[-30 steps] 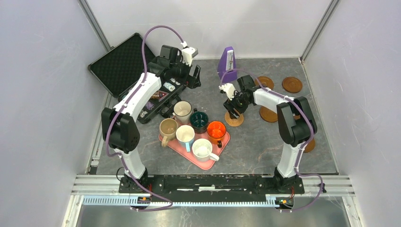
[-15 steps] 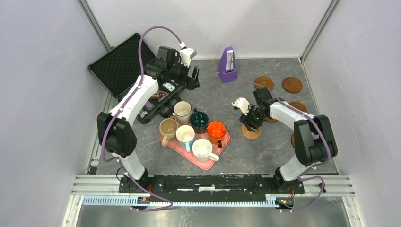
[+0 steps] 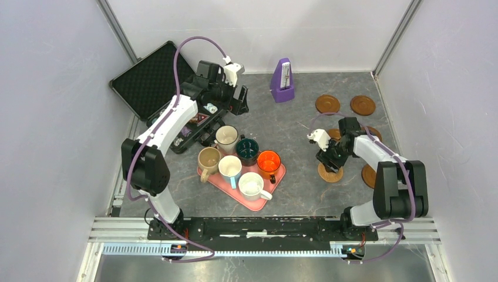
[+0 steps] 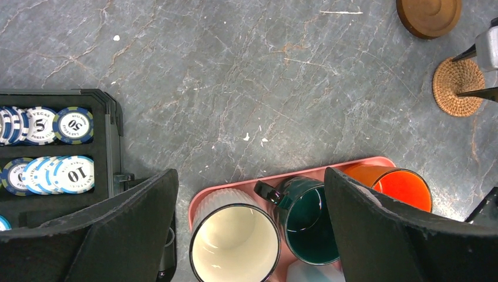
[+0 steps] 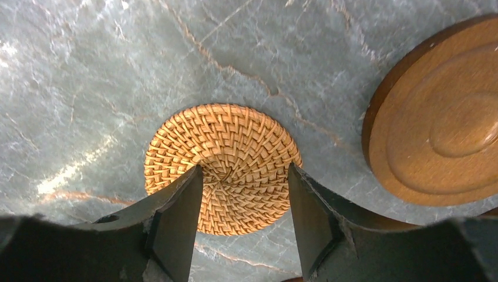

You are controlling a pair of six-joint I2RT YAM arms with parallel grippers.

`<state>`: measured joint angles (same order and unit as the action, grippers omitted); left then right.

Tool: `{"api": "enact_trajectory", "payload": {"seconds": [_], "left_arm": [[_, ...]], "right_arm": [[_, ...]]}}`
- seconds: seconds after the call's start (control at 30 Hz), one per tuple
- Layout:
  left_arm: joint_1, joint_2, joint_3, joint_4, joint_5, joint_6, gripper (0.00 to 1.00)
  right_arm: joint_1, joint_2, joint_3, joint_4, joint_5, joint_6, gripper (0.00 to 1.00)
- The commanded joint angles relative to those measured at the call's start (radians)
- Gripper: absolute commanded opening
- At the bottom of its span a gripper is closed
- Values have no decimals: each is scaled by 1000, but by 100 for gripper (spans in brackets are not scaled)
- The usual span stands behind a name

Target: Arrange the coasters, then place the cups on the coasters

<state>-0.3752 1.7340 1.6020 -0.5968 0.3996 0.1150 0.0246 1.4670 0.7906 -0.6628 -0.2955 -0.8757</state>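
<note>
The tan woven coaster [image 3: 330, 174] [image 5: 223, 147] [image 4: 458, 88] lies flat on the table at the right. My right gripper [image 3: 329, 161] [image 5: 244, 176] stands over it, jaws apart, both fingertips on its top. Dark brown coasters [image 3: 327, 103] [image 3: 363, 105] [image 3: 369, 175] lie around it, one [image 5: 446, 129] just beside it. The cups stand on the pink tray [image 3: 281, 172]: white with dark rim [image 3: 226, 136] [image 4: 235, 247], teal [image 3: 247, 148], orange [image 3: 269, 160], tan [image 3: 208, 158], light blue [image 3: 230, 166], white [image 3: 252, 184]. My left gripper [image 3: 238, 100] [image 4: 249, 235] hangs open above the tray's far end, holding nothing.
An open black case [image 3: 151, 79] with poker chips [image 4: 50, 126] sits at the far left, under my left arm. A purple metronome [image 3: 283, 80] stands at the back centre. Walls close in both sides.
My right gripper has moved right and toward the near edge, sliding the woven coaster along with it, and its jaws have narrowed a little. The left arm has barely shifted.
</note>
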Motion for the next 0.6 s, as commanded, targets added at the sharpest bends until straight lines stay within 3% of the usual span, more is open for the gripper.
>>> {"api": "enact_trajectory", "payload": {"seconds": [0.0,0.37,0.57], "left_arm": [[2,-59,-16,30,28,-54,100],[3,-89,-76,58,18,-56,100],[2,-94,-83,57,25,-45,100]], "right_arm": [[-54,-4,-59,-151,59,-70,60],[-120,-43,-64,-188,98,-111,60],[-124,-37,27,-214,53,-78,65]]}}
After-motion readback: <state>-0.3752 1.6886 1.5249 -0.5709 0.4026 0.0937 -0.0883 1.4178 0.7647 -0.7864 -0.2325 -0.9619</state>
